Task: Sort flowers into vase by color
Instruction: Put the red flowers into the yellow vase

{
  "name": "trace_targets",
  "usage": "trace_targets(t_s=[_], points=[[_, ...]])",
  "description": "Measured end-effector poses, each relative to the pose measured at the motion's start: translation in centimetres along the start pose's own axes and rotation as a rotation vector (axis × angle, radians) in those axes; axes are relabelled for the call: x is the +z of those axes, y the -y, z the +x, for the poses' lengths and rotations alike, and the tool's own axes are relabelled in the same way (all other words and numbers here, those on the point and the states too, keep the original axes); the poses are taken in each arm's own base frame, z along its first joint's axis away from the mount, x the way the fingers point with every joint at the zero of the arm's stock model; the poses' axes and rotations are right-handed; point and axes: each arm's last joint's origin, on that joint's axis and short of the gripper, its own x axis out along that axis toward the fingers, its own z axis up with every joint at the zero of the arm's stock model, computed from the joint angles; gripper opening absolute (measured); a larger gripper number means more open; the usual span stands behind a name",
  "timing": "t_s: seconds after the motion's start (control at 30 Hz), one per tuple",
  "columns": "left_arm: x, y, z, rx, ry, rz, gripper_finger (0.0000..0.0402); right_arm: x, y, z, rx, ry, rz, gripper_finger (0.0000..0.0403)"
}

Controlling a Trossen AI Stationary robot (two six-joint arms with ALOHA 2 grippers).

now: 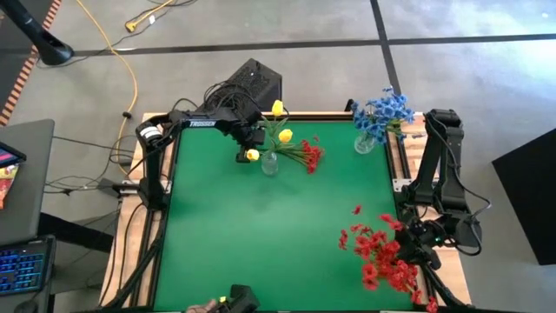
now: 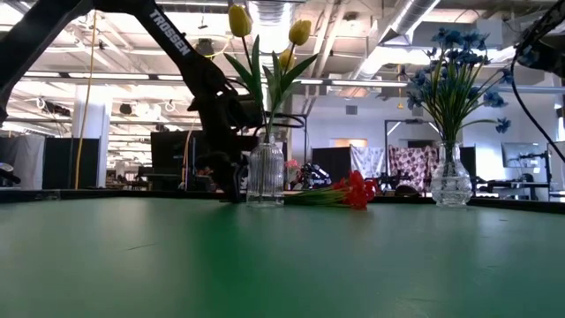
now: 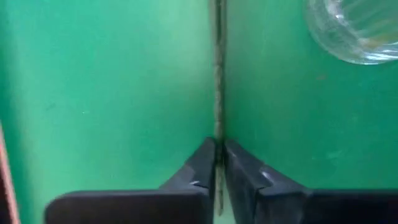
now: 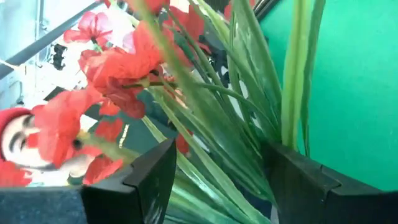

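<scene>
My left gripper hovers at the far side of the table, just left of a clear glass vase that holds yellow tulips. It is shut on a thin green stem, with a yellow bud beside it. A red sprig lies on the table right of that vase. Blue flowers stand in a second vase. My right gripper is open at the right near corner, in among a raised bunch of red flowers, whose stems and leaves pass between its fingers. My left gripper pinches the thin green stem between its two fingers. The stem runs straight on past the fingertips over the green mat, close to the glass vase. My right gripper has red-flower stems between its open fingers; whether it touches them I cannot tell.
A black box and cables sit behind the table's far edge. The green mat's middle is bare. Wooden rails run along the table's sides. A keyboard sits on a desk to the left.
</scene>
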Motion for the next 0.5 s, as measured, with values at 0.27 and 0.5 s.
trace_targets(t_s=[0.27,0.5], points=[[1.5,-1.4,-3.2,0.063,0.029,-0.024,0.0002,0.0,0.0,0.1,-0.001,0.0,0.004,0.0265],[3.1,-2.0,-9.1,0.147,0.094,0.016,0.0,0.0,0.0,0.1,0.0,0.001,0.005,0.0265]])
